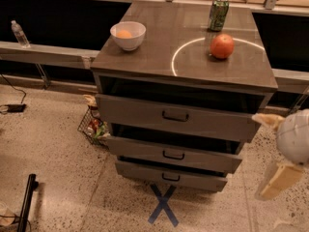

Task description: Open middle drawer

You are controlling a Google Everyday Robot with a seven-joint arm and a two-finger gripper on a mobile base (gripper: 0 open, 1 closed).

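Middle drawer (pixel 174 154) ajar, left of end effector (pixel 273 151)

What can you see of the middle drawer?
The middle drawer is grey-brown, perhaps wood laminate, with a small black bar handle centred on its front. It sits level between the top drawer and bottom drawer, pulled partly out, with a dark gap above its front. Nothing touches it; the gripper hangs off to its right, apart.
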